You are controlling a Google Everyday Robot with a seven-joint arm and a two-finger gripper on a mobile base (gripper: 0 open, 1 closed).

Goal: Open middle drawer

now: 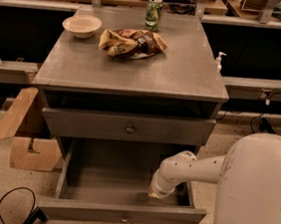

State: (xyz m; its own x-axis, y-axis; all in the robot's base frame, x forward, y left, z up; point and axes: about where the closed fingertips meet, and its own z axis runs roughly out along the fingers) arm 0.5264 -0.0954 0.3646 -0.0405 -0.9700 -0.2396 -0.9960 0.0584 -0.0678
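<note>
My gripper point(153, 192) hangs low inside the middle drawer point(103, 180), at its right side; whether it grips anything I cannot tell. That drawer lies pulled well out around it, long axis crosswise, nothing visible inside, its knob point(124, 217) left of the gripper. Beyond and above it sits the upper drawer point(94, 125).

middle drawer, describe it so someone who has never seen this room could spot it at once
Find the grey cabinet with a bowl, a snack bag and a can on top. Under its upper drawer sits the middle drawer, with the robot's claw inside it at the right. It is the only one pulled far out, showing its grey inside.
</note>
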